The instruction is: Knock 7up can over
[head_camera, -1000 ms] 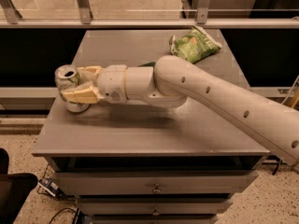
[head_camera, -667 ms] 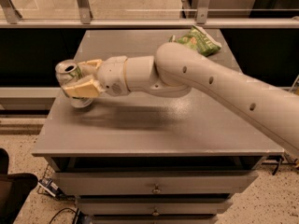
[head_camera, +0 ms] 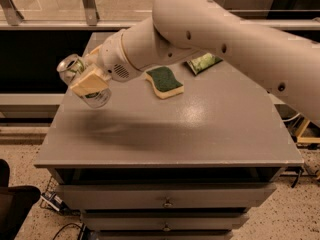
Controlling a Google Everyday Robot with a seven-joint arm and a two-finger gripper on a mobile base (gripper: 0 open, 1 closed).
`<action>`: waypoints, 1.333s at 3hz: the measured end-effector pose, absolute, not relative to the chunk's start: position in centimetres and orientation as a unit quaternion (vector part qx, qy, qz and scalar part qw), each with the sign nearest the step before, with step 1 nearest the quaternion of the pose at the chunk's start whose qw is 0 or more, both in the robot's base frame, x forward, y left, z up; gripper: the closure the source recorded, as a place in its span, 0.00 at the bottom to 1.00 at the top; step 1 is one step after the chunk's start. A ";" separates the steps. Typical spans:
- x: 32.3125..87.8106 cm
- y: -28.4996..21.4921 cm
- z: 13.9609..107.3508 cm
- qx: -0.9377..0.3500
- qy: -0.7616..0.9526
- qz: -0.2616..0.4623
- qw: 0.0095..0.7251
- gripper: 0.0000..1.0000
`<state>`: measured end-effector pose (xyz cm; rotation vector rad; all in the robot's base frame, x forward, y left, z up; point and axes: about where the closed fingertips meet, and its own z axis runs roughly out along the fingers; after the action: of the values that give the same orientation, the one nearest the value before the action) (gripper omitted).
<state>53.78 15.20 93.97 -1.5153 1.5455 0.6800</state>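
The 7up can (head_camera: 70,67) is a small silver-topped can with green and white sides. It is tilted with its top pointing up and to the left, off the table (head_camera: 200,134), above the left edge. My gripper (head_camera: 84,83) is shut on the can's body. One tan finger pad (head_camera: 90,82) lies across the can's side facing the camera. The can's lower end (head_camera: 98,99) sticks out below the pad. A dark shadow lies on the table under the arm.
A green sponge with a cream base (head_camera: 164,81) lies on the table behind the arm. A crinkled green snack bag (head_camera: 202,62) lies at the back right. The table has drawers (head_camera: 165,201) in front. A metal railing (head_camera: 87,4) runs behind.
The can stood upright on the table between the fingers. Now it is lifted off the surface and tilted. The arm has risen, and the sponge shows behind it.
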 end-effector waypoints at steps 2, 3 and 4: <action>53.0 14.5 91.6 -0.638 0.682 0.198 0.298 1.00; 52.7 14.6 88.8 -0.650 0.703 0.167 0.235 1.00; 52.8 14.8 86.2 -0.658 0.713 0.150 0.191 1.00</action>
<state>52.80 14.76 86.24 -1.8486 2.0030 0.4223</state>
